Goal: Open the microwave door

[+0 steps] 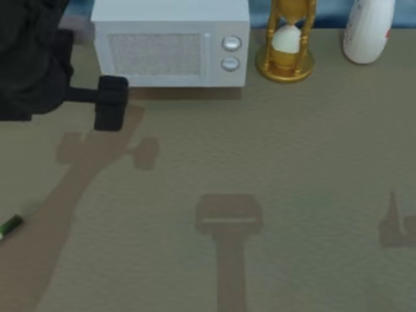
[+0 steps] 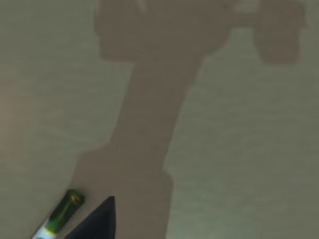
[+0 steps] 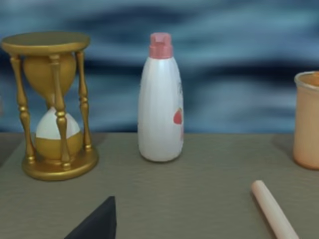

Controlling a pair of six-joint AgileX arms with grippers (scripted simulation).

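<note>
- Door (image 1: 156, 53) is shut, looks stiff, hinged, light; best hooked at its right edge.
- Left pincer (image 1: 111, 104) is parked just beside it; grip can't be told.

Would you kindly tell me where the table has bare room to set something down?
The broad middle and near stretch of the table is bare, bordered by the microwave, hourglass and white bottle along the crowded far edge. The left claw hovers by the microwave's left corner; a green marker lies at the left edge.

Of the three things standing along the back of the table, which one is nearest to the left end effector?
The microwave. The left end effector is at its front left corner; hourglass and white bottle stand further right.
</note>
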